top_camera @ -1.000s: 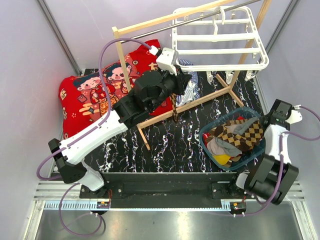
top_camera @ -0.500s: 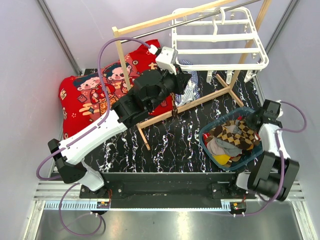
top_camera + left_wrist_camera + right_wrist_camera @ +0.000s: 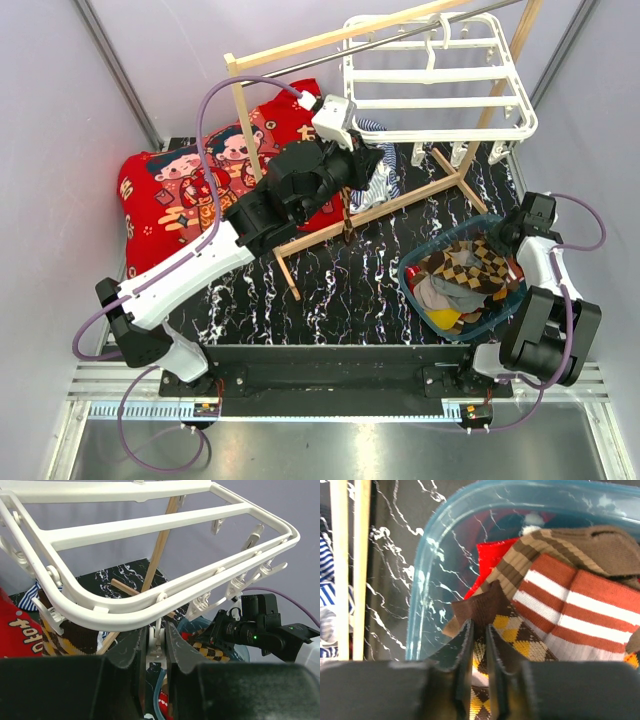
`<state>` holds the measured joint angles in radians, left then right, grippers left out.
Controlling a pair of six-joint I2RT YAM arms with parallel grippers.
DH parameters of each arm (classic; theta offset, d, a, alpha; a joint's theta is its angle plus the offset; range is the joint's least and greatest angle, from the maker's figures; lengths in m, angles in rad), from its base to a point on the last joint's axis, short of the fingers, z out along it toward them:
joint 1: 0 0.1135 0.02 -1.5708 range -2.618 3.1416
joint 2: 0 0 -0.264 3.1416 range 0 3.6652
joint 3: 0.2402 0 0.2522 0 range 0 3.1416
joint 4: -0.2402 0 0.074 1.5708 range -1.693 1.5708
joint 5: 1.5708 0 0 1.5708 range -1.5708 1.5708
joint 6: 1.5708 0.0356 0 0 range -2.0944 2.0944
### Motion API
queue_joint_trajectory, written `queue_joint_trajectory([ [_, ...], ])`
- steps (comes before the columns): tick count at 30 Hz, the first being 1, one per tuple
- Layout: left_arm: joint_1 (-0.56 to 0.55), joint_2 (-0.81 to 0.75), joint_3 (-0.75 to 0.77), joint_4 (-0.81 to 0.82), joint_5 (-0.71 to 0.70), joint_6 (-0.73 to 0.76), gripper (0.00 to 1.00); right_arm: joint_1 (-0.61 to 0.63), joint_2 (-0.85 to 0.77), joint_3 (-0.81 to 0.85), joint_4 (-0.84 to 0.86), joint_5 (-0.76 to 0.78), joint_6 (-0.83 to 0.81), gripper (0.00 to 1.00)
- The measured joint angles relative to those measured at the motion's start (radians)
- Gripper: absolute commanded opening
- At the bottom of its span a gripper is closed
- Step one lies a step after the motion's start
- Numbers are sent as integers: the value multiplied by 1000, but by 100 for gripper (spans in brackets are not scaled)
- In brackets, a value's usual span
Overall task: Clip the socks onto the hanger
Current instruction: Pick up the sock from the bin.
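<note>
**Q:** Top view?
**A:** The hanger (image 3: 440, 102) hangs on the rack (image 3: 300, 44) at the far side of the desk (image 3: 340, 290). The left gripper (image 3: 374, 160) is raised to its near-left corner. The right gripper (image 3: 500, 238) dips into the tub (image 3: 404, 278), where the socks (image 3: 465, 272) lie heaped. Judgement: 1 arm minds the clip while the other fetches.

**Q:** Left wrist?
**A:** The left gripper (image 3: 155, 645) is closed on 1 peg (image 3: 156, 636) hanging under the hanger (image 3: 150, 611) rim. Judgement: it squeezes the peg so its mouth is ready for a sock.

**Q:** Right wrist?
**A:** The right gripper (image 3: 479, 645) is narrow, jaws a slit apart. It sits at the brown corner of a checkered sock (image 3: 487, 611), near the tub (image 3: 420, 580) wall. Nothing looks clamped. Judgement: a corner should lift free of the heap and feed into a peg easily.
</note>
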<state>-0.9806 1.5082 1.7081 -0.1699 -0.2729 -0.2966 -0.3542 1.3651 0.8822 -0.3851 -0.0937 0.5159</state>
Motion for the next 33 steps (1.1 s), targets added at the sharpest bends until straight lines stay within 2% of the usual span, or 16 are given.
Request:
queue_joint_trajectory([
  [3, 0, -3, 0, 1, 0, 0, 14, 0, 2, 0, -7, 6, -10, 1],
  [10, 0, -10, 0, 5, 6, 0, 14, 0, -29, 0, -19, 5, -15, 0],
  [16, 0, -12, 0, 6, 6, 1, 14, 16, -174, 0, -50, 5, -35, 1],
  [17, 0, -13, 0, 6, 6, 1, 14, 27, -206, 0, -54, 5, -43, 4],
  [19, 0, -14, 0, 6, 6, 1, 14, 48, -261, 0, -62, 6, -57, 5],
  [21, 0, -15, 0, 6, 6, 1, 14, 68, -294, 0, -74, 5, -65, 1],
  [27, 0, -15, 0, 5, 7, 1, 14, 120, -380, -2, -142, -6, -99, 0],
  [33, 0, -15, 0, 5, 9, 1, 14, 162, -504, 6, -151, -104, -164, 0],
])
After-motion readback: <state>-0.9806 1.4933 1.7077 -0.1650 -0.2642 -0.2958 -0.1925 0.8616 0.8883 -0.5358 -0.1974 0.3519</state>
